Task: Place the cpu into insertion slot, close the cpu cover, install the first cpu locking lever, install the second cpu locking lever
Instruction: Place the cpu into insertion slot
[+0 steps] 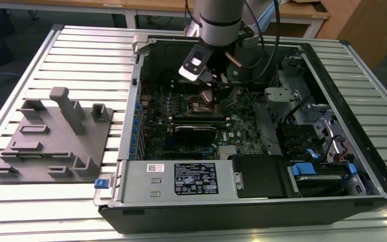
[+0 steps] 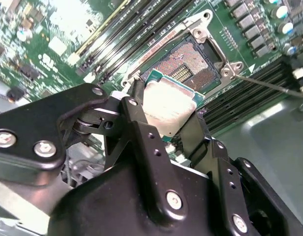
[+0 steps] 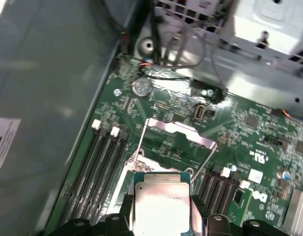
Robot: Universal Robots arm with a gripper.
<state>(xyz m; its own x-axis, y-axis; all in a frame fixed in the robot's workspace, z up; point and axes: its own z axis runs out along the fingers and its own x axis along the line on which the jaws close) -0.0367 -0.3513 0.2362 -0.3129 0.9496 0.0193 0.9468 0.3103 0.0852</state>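
My gripper (image 2: 167, 118) pinches the cpu (image 2: 166, 101) by 2 opposite edges, holding it just above the open insertion slot (image 2: 191, 64) beneath me. I judge it light, stiff, slick on top and fragile underneath, so only the edges suit gripping.

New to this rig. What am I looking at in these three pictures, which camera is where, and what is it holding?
It is one grey robot arm with a black gripper reaching into an open black desktop computer case, lying on a slatted metal table. The exterior view looks on from off the arm; both wrist views ride on the arm, near the gripper. On the exterior view's left of the case sits a grey plastic fixture block. The gripper is shut on the small flat silver-grey square cpu, held over the green motherboard's empty square insertion slot.
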